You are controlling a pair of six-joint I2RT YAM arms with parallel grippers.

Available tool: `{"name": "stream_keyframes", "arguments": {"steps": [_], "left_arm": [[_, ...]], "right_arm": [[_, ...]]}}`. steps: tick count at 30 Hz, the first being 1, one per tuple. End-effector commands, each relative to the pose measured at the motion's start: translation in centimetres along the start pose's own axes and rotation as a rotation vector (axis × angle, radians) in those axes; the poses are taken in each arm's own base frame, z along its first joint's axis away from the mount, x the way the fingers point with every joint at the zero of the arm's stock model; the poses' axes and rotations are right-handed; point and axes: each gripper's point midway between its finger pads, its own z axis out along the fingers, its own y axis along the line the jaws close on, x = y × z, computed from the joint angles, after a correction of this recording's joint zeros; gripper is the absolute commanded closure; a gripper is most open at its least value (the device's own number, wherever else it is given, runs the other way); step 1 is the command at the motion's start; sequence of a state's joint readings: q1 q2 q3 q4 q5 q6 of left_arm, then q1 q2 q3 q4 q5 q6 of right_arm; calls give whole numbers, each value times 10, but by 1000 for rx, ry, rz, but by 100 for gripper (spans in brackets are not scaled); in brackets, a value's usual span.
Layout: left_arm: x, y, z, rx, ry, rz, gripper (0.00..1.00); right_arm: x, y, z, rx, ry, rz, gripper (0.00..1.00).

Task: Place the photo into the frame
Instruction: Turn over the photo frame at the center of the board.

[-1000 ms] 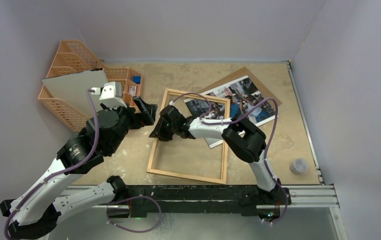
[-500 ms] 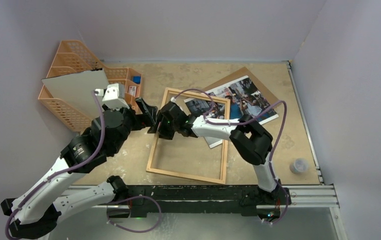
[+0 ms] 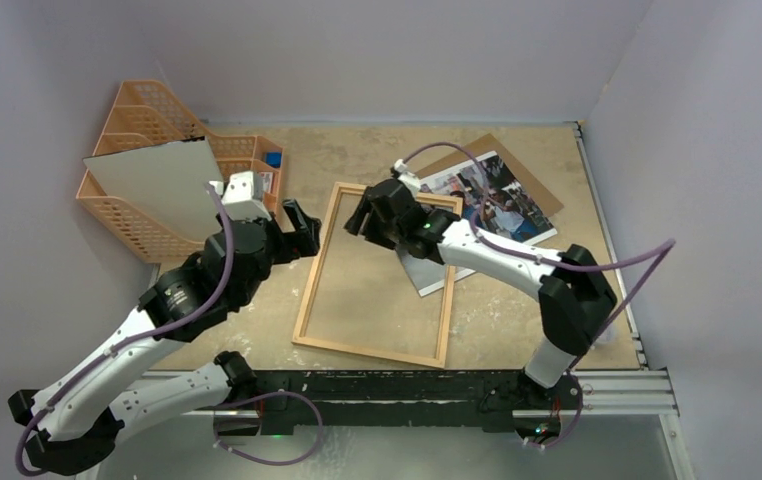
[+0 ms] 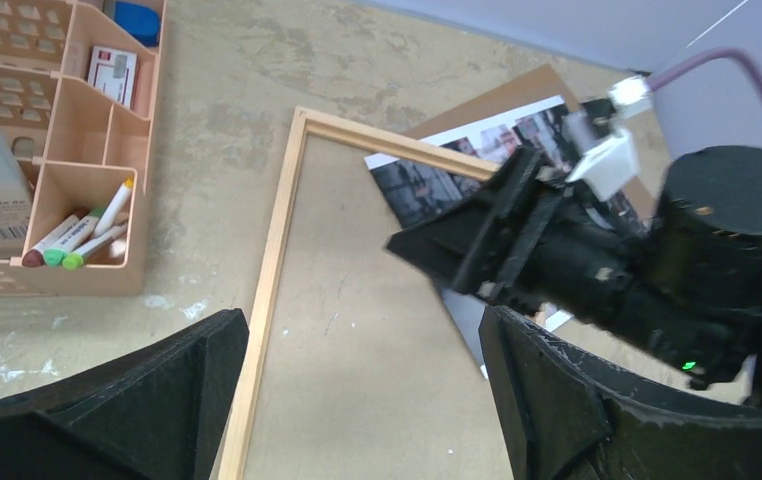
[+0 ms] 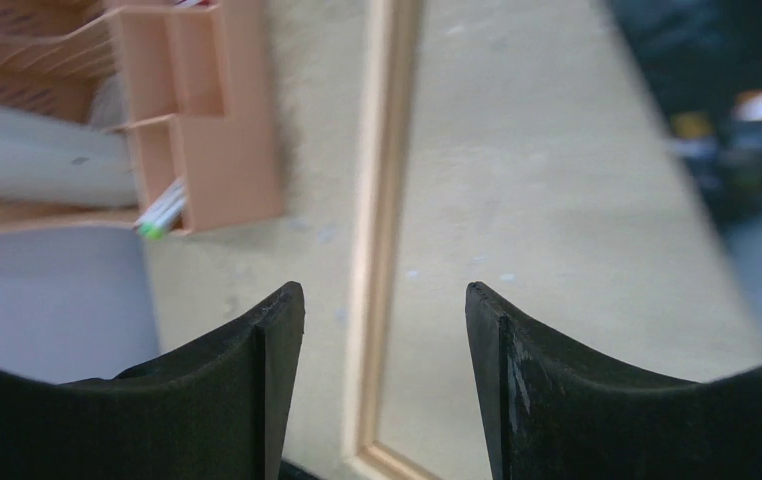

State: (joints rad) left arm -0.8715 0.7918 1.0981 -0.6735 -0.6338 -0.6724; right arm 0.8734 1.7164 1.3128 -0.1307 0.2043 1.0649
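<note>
Wood makes the thin edge of the frame [image 3: 318, 268], which lies flat on the tan table [image 3: 357, 150]. The photo [image 3: 502, 200] is not inside it. The photo lies picture side up on a brown board [image 3: 539, 190], past the frame's far right corner. One corner of the photo pokes into the frame there, and the wooden edge runs across it.

The right gripper [image 3: 359, 215] hangs over the far end of the frame. Its two black fingers [image 5: 227, 390] are spread apart. Nothing is between them, only the frame's edge and the table far below. That wrist view is blurry.

The left gripper [image 3: 302, 228] is just outside the frame's left side, near the far corner. Its fingers [image 4: 157, 400] are spread very wide and they hold nothing too. From its wrist camera the right gripper shows as a black lump above the frame, in front of the photo.

An orange organizer [image 3: 137, 120] stands at the far left of the table. A pale grey sheet [image 3: 152, 180] leans in it. Some markers [image 4: 82, 240] lie in one of its small boxes.
</note>
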Motion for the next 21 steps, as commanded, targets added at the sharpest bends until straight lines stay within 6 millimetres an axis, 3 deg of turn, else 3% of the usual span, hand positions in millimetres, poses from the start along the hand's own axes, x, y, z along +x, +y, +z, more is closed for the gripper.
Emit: {"name": "stream_keyframes", "arguments": {"steps": [1,5,8,9,16,21], "left_arm": [[18,4,12,-33,19,-6,9],[56,11,32,-74,83,13,9],[94,21,50,-141,154,39,9],[121,37,62,-249,199,48,8],[161,58,85,-326,280,72,7],[178,65,95,-317,322,45,7]], "right_arm": [[-39,-91,-25,261,-117,-57,37],[-56,-156,-51,421,-181,-67,37],[-51,-187,-60,505,-157,-110,38],[-36,-208,-60,531,-93,-110,42],[-16,-261,-60,660,-33,-73,49],[-20,-270,-60,692,-48,-81,49]]}}
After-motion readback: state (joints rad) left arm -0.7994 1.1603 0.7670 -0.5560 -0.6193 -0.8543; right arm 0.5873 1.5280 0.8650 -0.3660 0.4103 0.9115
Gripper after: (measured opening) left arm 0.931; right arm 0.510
